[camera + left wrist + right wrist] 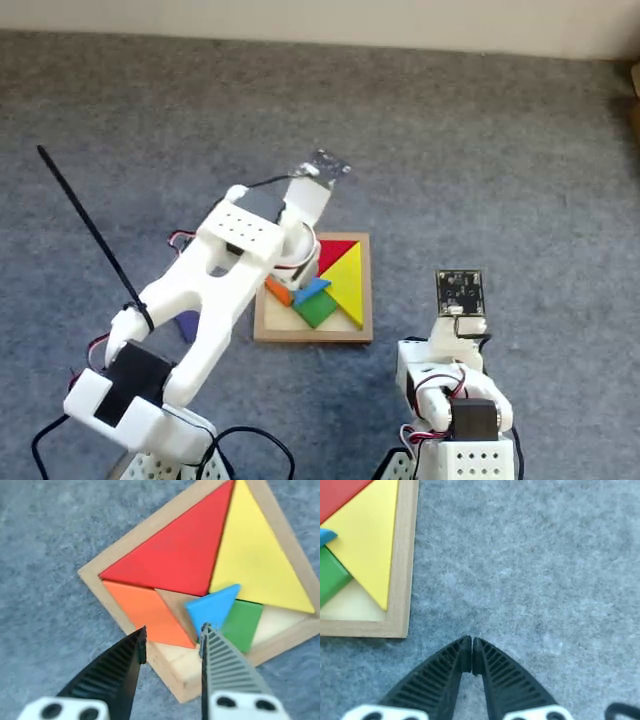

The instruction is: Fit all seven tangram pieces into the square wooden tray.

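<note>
The square wooden tray [362, 325] [95, 574] lies mid-carpet. In it are a red triangle [175, 550], a yellow triangle [255, 565], an orange parallelogram [147, 612], a green square [244, 626] and a small blue triangle [212, 609] that lies skewed, partly over the green one. My left gripper [173, 637] hovers open above the tray's near corner, its fingers either side of the orange piece's tip. A purple piece [187, 324] lies on the carpet left of the tray, beside the left arm. My right gripper [471, 655] is shut and empty over bare carpet, just off the tray's corner [402, 580].
Grey carpet surrounds the tray on every side. The left arm [215, 300] covers the tray's left part in the high view. The right arm [455, 390] sits folded near the front edge. A black cable tie [85, 220] sticks out to the left.
</note>
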`<state>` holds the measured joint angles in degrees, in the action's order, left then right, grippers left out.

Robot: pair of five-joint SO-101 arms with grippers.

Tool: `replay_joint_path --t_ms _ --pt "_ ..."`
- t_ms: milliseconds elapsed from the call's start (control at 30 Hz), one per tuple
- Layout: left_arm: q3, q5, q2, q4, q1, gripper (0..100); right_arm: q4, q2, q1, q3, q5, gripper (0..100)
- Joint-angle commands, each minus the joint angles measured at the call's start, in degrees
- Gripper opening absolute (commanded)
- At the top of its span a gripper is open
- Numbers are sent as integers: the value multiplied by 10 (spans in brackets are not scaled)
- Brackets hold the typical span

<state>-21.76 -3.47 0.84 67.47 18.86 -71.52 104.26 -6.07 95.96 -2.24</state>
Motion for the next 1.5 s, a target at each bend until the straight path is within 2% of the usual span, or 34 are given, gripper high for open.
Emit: replay_joint_path --t_ms 0,233,833,1033,1233,1467 --pt "24 5 0 -5 -24 181 -2 10 8 67 -5 18" --pt "-11 4 0 -62 -22 181 -2 10 8 67 -5 18" --pt "-13 3 1 -63 -34 182 -2 10 8 67 -5 18" --pt "-54 3 1 -117 -29 183 -2 10 8 67 -5 18" --pt "-63 3 1 -121 -29 184 -2 10 8 67 -5 18" --pt "-65 2 1 -120 3 183 -2 10 8 67 -5 18"
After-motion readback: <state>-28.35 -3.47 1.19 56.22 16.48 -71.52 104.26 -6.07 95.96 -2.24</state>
